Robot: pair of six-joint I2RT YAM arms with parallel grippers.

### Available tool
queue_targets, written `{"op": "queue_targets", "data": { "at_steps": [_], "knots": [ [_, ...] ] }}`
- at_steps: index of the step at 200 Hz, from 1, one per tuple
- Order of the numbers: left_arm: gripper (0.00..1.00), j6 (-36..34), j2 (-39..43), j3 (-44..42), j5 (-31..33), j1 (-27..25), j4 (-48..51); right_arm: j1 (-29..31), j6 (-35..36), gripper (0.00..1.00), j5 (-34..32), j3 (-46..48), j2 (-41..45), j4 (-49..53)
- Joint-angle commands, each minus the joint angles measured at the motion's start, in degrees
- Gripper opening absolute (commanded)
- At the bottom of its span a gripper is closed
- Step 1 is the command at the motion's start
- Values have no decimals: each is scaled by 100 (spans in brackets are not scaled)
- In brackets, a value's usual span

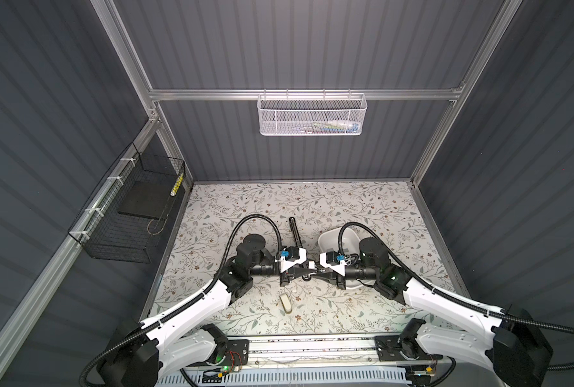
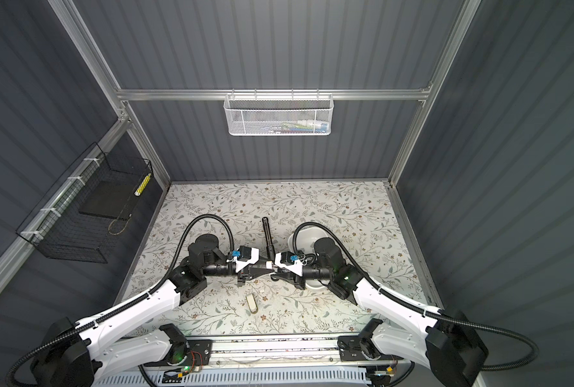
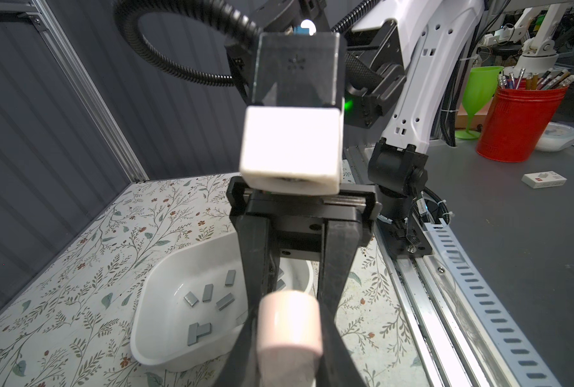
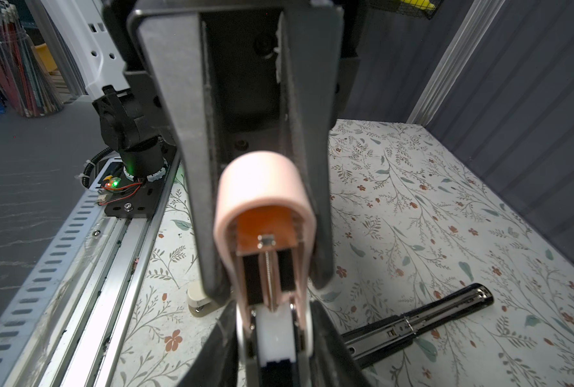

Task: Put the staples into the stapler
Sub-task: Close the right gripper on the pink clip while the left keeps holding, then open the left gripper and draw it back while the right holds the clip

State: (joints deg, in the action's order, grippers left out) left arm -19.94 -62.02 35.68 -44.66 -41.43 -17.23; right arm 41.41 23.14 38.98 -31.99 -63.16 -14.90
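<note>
Left gripper (image 4: 267, 284): fingers (image 4: 192, 167) are pressing on both sides of the pink stapler (image 4: 262, 181), closed tight on it and holding it clear of the table.
Right gripper (image 3: 290, 301): facing the left one nose to nose. Its fingers (image 3: 255, 268) are flanking the stapler's other end with little room to spare. Cannot tell whether they are gripping or only bracketing it.
Stapler: hanging opened, with its inside showing in the right wrist view: orange lining, thin spring, small metal pusher. No staples showing inside.
Risk, grip: if the right fingers are biting on the open side, they could catch the spring or twist the shell out of the left fingers.
Risk, hands: both grippers are sitting on the stapler, so neither is free for a strip. A careless release could drop it.
Black bar (image 4: 413, 326): lying flat on the table (image 1: 362, 207) just beside, chrome channel up. Cannot tell whether it is joined to the pink shell.
Tray (image 3: 138, 345): white, sitting on the table under the right arm, near the grippers.
Staples (image 3: 225, 300): all lying loose in the tray, none in any fingers. They are small flat grey strips, about half a dozen showing, pointing every way. Two are overlapping and one is partly hidden behind a finger. They are lying thin and flush on a smooth floor, so probably awkward to pinch and apt to snap or come up in pairs.
</note>
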Motion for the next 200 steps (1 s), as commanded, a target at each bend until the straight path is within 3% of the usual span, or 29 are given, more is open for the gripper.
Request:
{"op": "queue_targets", "data": {
  "at_steps": [1, 19, 52, 75, 92, 136, 173, 200],
  "knots": [
    [0, -50, 23, 186, -54, 15, -49, 17, -107, 25, 8, -183, -44, 40],
    [0, -4, 36, 165, -10, 12, -94, 17, -134, 19, -20, -177, -35, 9],
    [29, 198, 196, -37, 338, 12, -420, 16, -254, 10, -183, -100, 12, -192],
    [51, 442, 451, -364, 1139, 18, -852, 18, -551, 2, -569, -32, 58, -439],
    [60, 674, 643, -575, 1952, 14, -1108, 17, -782, 0, -778, -66, 46, -485],
    [68, 1061, 1265, -1109, 4028, 14, -1520, 25, -1615, 0, -1398, -293, -273, -553],
    [80, 1503, 1809, -1641, 6099, 12, -1895, 82, -2285, 0, -927, -628, -536, -419],
    [82, 1646, 1839, -1637, 6693, 15, -1755, 96, -2803, 0, -887, -845, -686, -245]
  ]
}}
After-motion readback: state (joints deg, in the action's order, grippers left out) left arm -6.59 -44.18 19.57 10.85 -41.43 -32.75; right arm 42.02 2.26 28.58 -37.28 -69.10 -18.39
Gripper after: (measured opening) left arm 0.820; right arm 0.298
